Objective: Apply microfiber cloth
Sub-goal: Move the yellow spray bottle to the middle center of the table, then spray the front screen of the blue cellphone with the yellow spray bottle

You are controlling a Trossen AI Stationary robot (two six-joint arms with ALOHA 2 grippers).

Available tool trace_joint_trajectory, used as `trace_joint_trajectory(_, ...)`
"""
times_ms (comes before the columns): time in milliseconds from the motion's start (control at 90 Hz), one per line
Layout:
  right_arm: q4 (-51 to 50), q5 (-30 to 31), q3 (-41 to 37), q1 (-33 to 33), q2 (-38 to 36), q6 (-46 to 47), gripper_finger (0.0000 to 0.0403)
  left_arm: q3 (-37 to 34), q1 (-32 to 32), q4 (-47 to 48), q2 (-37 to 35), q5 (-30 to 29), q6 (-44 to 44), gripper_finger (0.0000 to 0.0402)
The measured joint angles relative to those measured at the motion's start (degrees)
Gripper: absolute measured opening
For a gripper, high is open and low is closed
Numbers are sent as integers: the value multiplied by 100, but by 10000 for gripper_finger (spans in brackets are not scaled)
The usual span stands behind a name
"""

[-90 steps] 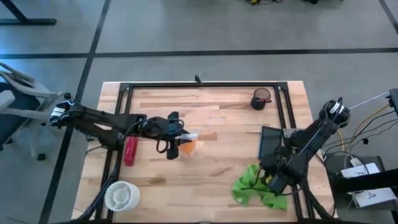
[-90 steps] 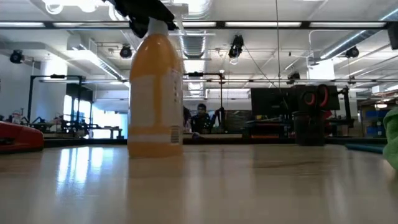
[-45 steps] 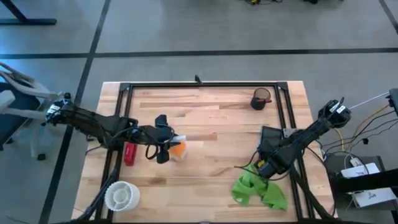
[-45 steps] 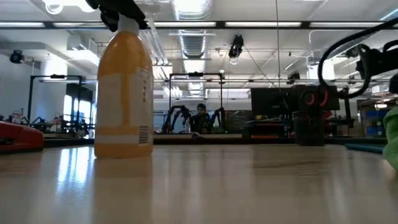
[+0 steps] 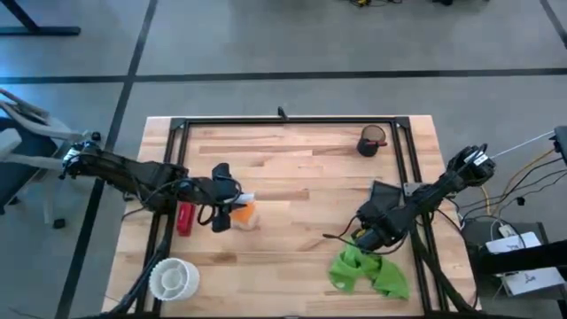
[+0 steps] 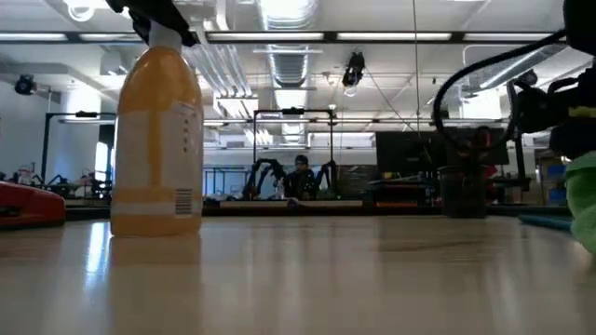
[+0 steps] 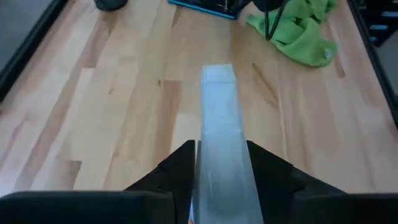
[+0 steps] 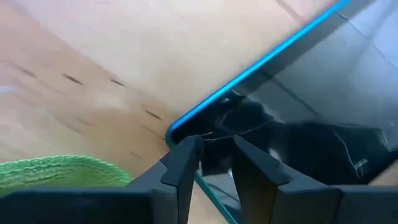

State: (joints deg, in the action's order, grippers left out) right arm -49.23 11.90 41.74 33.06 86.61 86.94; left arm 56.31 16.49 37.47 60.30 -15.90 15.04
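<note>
The microfiber cloth (image 5: 368, 273) lay crumpled in irregular folds on the wooden table (image 5: 301, 151), near the front edge on the right side; it also showed in the left wrist view (image 7: 300, 30) and as a green edge in the right wrist view (image 8: 59, 171) and at the right border of the low view (image 6: 584, 200). The right gripper (image 5: 365, 232) hung just behind the cloth, over the near corner of the dark tablet (image 5: 386, 198) w/ its blue-edged rim (image 8: 249, 81); its fingers (image 8: 183, 171) stood narrow, only a slim gap between them, w/ nothing visibly held, and whether they touched the tablet couldn't be told. The left gripper (image 5: 223, 202) was at the left-centre of the table, clamped on the white spray head (image 7: 221, 137) of the orange spray bottle (image 6: 155, 144), which stood upright on the tabletop, well apart from the cloth. A red object (image 5: 185, 215) lay just beside the left arm, toward the table's left edge. A white round container (image 5: 173, 278) sat at the front left corner; a dark cup (image 5: 371, 141) stood near the back right. In the low view a person (image 6: 300, 177) sat far off in the room behind the table.
</note>
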Motion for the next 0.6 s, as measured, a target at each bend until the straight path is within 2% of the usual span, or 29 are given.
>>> trace_joint_trajectory(233,763,249,343,-57,251,-309,93,-4,-2,-65,-254,-7,-127,179)
trace_joint_trajectory(344,1248,265,561,-139,355,-850,87,-4,-2,-264,-309,4,-149,198)
trace_joint_trajectory(511,1225,592,1139,-206,227,-1936,74,2,-20,-1454,-247,4,-620,214)
trace_joint_trajectory(600,820,680,1463,-237,66,-2412,67,7,-109,-2212,-66,21,-967,217)
